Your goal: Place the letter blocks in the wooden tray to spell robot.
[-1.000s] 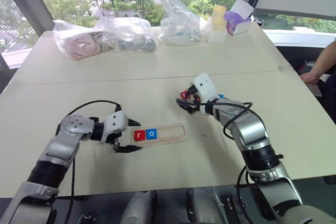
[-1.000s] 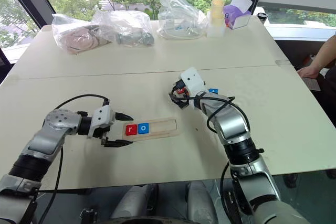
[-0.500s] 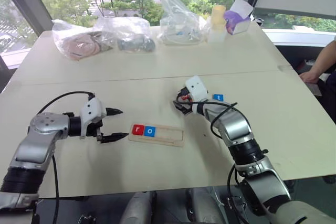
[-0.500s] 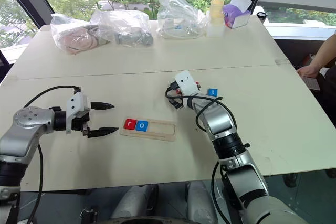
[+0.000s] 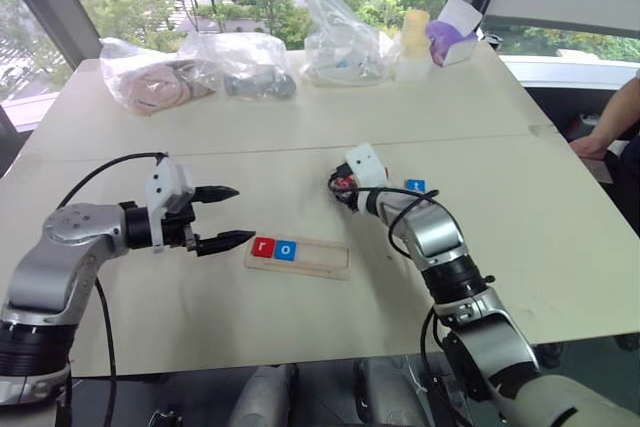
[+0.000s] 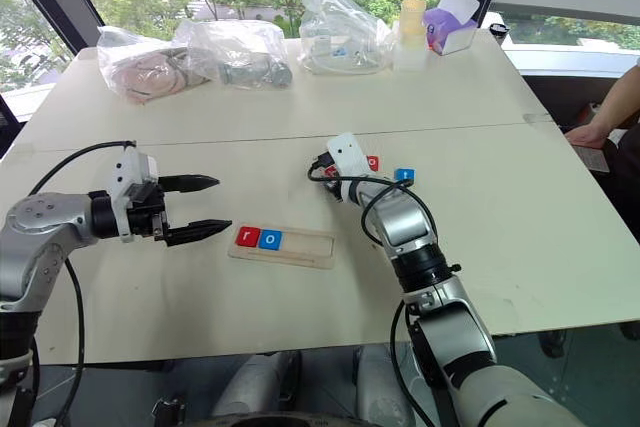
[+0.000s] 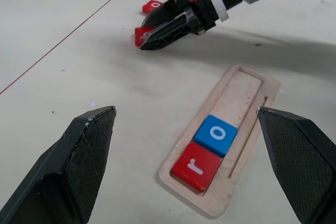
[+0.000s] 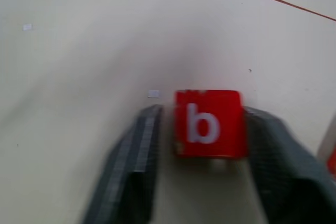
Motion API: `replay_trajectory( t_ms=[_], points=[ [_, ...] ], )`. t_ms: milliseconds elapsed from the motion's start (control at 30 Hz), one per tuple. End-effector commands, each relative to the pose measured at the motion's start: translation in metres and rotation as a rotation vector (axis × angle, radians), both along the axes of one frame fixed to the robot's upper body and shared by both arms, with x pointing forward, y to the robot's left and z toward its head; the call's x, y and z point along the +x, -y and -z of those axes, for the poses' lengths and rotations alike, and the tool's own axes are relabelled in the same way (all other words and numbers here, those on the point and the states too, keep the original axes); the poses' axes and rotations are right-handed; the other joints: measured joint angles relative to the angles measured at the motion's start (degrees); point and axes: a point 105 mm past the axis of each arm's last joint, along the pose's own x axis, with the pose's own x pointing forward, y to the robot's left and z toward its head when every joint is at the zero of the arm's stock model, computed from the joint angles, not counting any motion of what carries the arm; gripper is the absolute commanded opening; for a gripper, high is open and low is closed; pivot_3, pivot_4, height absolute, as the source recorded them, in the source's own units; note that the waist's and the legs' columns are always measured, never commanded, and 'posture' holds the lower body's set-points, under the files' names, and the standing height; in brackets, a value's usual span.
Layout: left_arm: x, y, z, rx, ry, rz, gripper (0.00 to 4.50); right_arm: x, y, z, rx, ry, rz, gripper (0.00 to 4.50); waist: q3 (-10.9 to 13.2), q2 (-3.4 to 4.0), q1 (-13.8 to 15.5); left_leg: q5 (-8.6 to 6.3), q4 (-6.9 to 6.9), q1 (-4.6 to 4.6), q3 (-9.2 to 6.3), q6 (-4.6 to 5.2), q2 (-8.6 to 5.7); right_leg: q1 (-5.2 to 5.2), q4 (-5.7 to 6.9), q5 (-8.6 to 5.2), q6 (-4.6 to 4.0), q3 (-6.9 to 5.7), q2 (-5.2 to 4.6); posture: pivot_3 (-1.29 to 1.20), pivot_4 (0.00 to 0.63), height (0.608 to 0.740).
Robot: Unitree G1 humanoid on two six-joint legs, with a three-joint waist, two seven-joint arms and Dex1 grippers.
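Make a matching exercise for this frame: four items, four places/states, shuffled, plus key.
Items:
1. red r block
2. red b block
3. blue t block
4. left claw

States:
A. loose on the table, beyond the right arm
B. open, holding nothing
C. at the end of the wooden tray
D. between the right claw fingers

Pairs: 1-C, 2-D, 3-A, 4-B

On the pale beige table the long pale wooden tray lies near the front middle with the red "r" tile and blue "o" tile side by side at its left end, while the red "b" tile is between the right claw fingers, and another red tile and a blue tile lie behind the tray to the right.
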Motion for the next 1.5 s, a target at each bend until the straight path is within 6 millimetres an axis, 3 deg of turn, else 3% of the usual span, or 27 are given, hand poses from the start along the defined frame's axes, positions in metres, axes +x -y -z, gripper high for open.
replay_trajectory(
  t_ms=[33, 167, 300, 400, 567, 767, 800, 833, 933, 967, 1000, 1133, 1300, 1367, 1500],
  points=[
    [0.0, 0.001, -0.013, -0.002, 0.047, 0.004, 4.5, -0.007, 0.013, -0.007, 0.004, -0.009, 0.022, 1.17, 0.0, 0.0, 0.15, 0.0, 0.0, 0.0, 0.0, 0.0, 0.0, 0.0, 0.0, 0.0, 0.0, 0.0, 0.0, 0.0, 0.15, 0.74],
    [0.0, 0.004, -0.015, -0.011, 0.053, 0.012, 4.5, -0.022, 0.026, -0.02, -0.001, 0.003, 0.022, 1.17, 0.0, 0.0, 0.22, 0.0, 0.0, -0.04, -0.01, 0.0, -0.01, -0.01, -0.03, 0.0, 0.0, -0.01, -0.02, 0.0, 0.15, 0.74],
    [0.001, 0.01, -0.017, -0.036, 0.051, 0.028, 4.5, -0.068, 0.066, -0.036, 0.006, -0.043, 0.067, 1.17, 0.02, 0.03, 0.41, 0.0, 0.0, -0.11, -0.05, 0.01, -0.02, -0.05, -0.04, 0.0, 0.0, -0.04, -0.04, 0.0, 0.15, 0.74],
    [0.001, 0.012, -0.014, -0.04, 0.043, 0.043, 4.5, -0.105, 0.086, -0.026, -0.024, -0.13, 0.106, 1.17, 0.01, 0.0, 0.29, -0.02, 0.0, -0.11, -0.05, 0.03, 0.0, -0.01, -0.08, -0.01, 0.0, -0.05, -0.04, 0.0, 0.15, 0.74],
    [0.005, 0.016, -0.015, -0.048, 0.042, 0.058, 4.5, -0.141, 0.09, -0.007, -0.007, -0.21, 0.117, 1.17, 0.01, 0.01, 0.09, -0.02, 0.0, -0.06, -0.02, 0.03, 0.12, 0.0, -0.07, -0.02, -0.02, -0.04, -0.02, 0.0, 0.15, 0.74],
    [0.008, 0.019, -0.016, -0.051, 0.048, 0.065, 4.5, -0.148, 0.085, -0.004, 0.021, -0.22, 0.105, 1.17, 0.01, 0.0, 0.2, -0.01, 0.1, -0.06, 0.06, 0.03, 0.09, 0.06, -0.08, -0.02, 0.0, -0.02, 0.01, 0.0, 0.15, 0.74],
    [0.008, 0.02, -0.016, -0.051, 0.049, 0.067, 4.5, -0.147, 0.085, -0.006, 0.022, -0.215, 0.095, 2.2, 0.01, 0.0, 0.22, -0.01, 0.09, -0.06, 0.05, 0.03, 0.09, 0.05, -0.09, -0.02, 0.0, -0.02, 0.01, 0.0, 0.15, 0.74],
    [0.008, 0.02, -0.017, -0.051, 0.049, 0.068, 4.5, -0.147, 0.083, -0.009, 0.014, -0.211, 0.061, 2.58, 0.01, 0.0, 0.22, -0.01, 0.09, -0.06, 0.05, 0.03, 0.09, 0.05, -0.09, -0.02, 0.0, -0.03, 0.01, 0.0, 0.15, 0.74],
    [0.008, 0.021, -0.017, -0.05, 0.052, 0.071, 4.5, -0.147, 0.077, -0.025, -0.04, -0.178, -0.076, 4.28, 0.02, 0.01, 0.21, -0.01, 0.09, -0.07, 0.06, 0.03, 0.08, 0.06, -0.14, -0.02, 0.0, -0.02, 0.0, 0.0, 0.15, 0.74],
    [0.008, 0.021, -0.018, -0.05, 0.052, 0.071, 4.5, -0.147, 0.078, -0.029, -0.055, -0.17, -0.104, 4.46, 0.02, 0.0, 0.23, -0.01, 0.09, -0.07, 0.07, 0.03, 0.08, 0.06, -0.15, -0.02, 0.01, -0.02, 0.0, 0.0, 0.15, 0.74],
    [0.008, 0.021, -0.018, -0.051, 0.052, 0.071, 4.5, -0.146, 0.078, -0.031, -0.064, -0.167, -0.12, 4.46, 0.03, -0.02, 0.25, -0.01, 0.09, -0.06, 0.05, 0.03, 0.09, 0.09, -0.17, -0.02, 0.0, -0.06, 0.0, 0.0, 0.15, 0.74],
    [0.006, 0.025, -0.018, -0.052, 0.054, 0.077, 4.5, -0.14, 0.09, -0.053, -0.248, -0.011, -0.465, 4.46, 0.13, 0.02, 0.38, -0.03, 0.09, -0.09, 0.09, 0.06, 0.03, 0.12, -0.24, -0.06, 0.08, -0.11, -0.05, 0.0, 0.15, 0.74],
    [0.007, 0.026, -0.019, -0.052, 0.059, 0.074, 4.5, -0.138, 0.11, -0.043, -0.321, -0.034, -0.715, 4.46, 0.13, -0.13, 0.09, -0.06, 0.1, -0.04, 0.11, 0.1, 0.08, 0.26, -0.31, -0.08, 0.12, -0.12, -0.03, 0.0, 0.15, 0.74],
    [0.007, 0.027, -0.021, -0.059, 0.066, 0.067, 4.5, -0.127, 0.12, -0.031, -0.404, -0.033, -0.806, 4.46, 0.14, -0.13, -0.07, -0.05, 0.1, -0.03, 0.12, 0.1, 0.08, 0.24, -0.27, -0.07, 0.12, -0.09, -0.03, 0.0, 0.15, 0.74],
    [0.006, 0.028, -0.022, -0.062, 0.073, 0.059, 4.5, -0.118, 0.123, -0.014, -0.421, -0.071, -0.932, 4.46, 0.15, -0.13, 0.02, -0.05, 0.13, 0.01, 0.15, 0.09, 0.08, 0.25, -0.24, -0.06, 0.09, -0.04, -0.02, 0.0, 0.15, 0.74]
  ],
)
